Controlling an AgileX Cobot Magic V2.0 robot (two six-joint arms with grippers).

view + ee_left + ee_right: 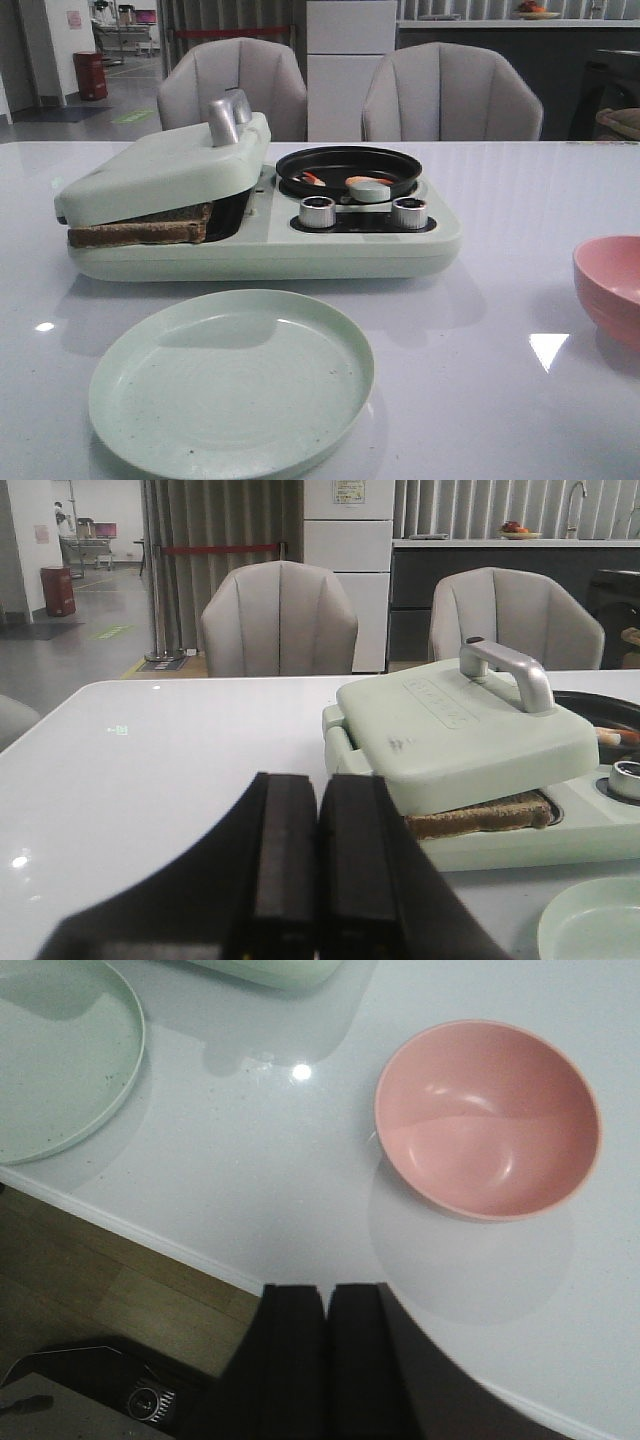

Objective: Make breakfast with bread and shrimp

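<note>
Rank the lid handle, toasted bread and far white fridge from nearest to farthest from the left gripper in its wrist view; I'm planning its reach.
From the left gripper:
1. Toasted bread, under the lid's near edge.
2. Lid handle, atop the lid.
3. White fridge, behind the chairs.

Left pincer (318, 860) closed and empty, near the toasted bread (480, 814) under the press lid (465, 735).

Front view low over the table (500, 200), left wrist level alongside, right wrist downward, all sharing green plate (231, 381).
</note>
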